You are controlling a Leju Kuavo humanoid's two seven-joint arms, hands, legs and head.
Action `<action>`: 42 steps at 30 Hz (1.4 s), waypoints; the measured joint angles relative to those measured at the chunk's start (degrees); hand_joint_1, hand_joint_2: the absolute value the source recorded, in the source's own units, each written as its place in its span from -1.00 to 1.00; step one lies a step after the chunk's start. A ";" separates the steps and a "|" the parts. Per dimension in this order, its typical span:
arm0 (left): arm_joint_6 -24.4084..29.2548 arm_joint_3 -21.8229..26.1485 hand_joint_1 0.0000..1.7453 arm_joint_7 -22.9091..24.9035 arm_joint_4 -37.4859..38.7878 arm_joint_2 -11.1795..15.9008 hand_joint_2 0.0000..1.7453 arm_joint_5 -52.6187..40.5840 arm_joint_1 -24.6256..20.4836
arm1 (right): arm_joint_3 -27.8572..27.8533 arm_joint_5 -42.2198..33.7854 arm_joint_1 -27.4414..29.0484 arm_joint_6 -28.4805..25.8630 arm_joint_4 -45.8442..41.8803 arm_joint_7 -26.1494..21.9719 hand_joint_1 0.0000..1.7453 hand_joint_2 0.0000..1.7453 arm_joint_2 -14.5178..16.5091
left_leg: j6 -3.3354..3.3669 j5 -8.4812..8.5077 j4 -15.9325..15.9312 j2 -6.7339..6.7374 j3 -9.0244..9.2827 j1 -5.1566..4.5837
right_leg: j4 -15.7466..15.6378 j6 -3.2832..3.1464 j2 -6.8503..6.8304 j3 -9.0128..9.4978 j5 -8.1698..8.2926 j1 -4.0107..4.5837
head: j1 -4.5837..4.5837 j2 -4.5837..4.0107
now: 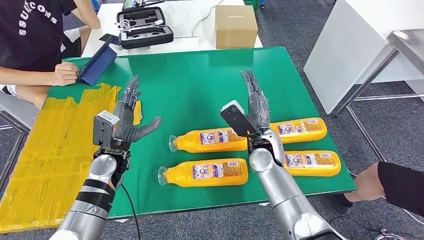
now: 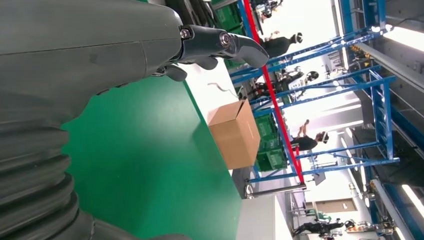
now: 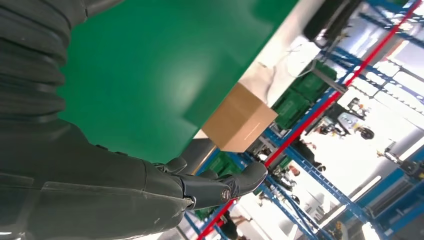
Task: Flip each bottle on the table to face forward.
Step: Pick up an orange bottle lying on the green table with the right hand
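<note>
Several orange bottles lie on their sides on the green table (image 1: 200,75), printed labels up. One bottle (image 1: 209,140) and another (image 1: 205,173) point their clear necks left. Two more lie at the right, one (image 1: 299,129) behind the other (image 1: 312,163). My left hand (image 1: 128,116) hovers left of the bottles, fingers spread, holding nothing. My right hand (image 1: 256,106) is raised above the gap between the bottles, fingers straight and empty. In the left wrist view my left hand (image 2: 100,50) is over bare green table; my right hand (image 3: 125,190) looks the same in the right wrist view.
A person sits at the far left with a hand (image 1: 65,73) on the table by a blue folder (image 1: 98,64). Yellow tape (image 1: 55,145) covers the table's left part. A cardboard box (image 1: 235,26) and an open black case (image 1: 144,27) stand behind. Another person's leg (image 1: 395,185) is at right.
</note>
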 joint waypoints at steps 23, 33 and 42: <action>-1.32 -0.30 -1.00 0.37 4.94 -2.92 1.00 -0.93 -4.80 | 9.66 17.83 -9.05 4.21 26.15 7.73 -1.00 1.00 5.29 | -0.01 0.02 0.01 -0.01 0.00 0.00 | 0.04 0.00 -0.01 -0.02 0.00 0.00 | 0.00 0.00; -1.80 -0.25 -1.00 0.49 6.51 -3.63 1.00 -0.97 -5.45 | 10.24 22.41 -10.99 3.90 31.36 13.77 -1.00 1.00 4.99 | -0.01 0.02 0.02 0.00 0.02 0.00 | 0.04 0.01 0.00 -0.01 0.00 0.00 | 0.00 0.00; -1.98 -0.24 -1.00 0.52 7.81 -4.02 1.00 -0.95 -6.00 | 10.23 23.22 -13.51 7.59 34.62 14.85 -1.00 1.00 4.91 | -0.01 0.03 0.02 0.00 0.17 0.00 | 0.03 0.01 0.00 0.11 0.01 0.00 | -0.01 0.00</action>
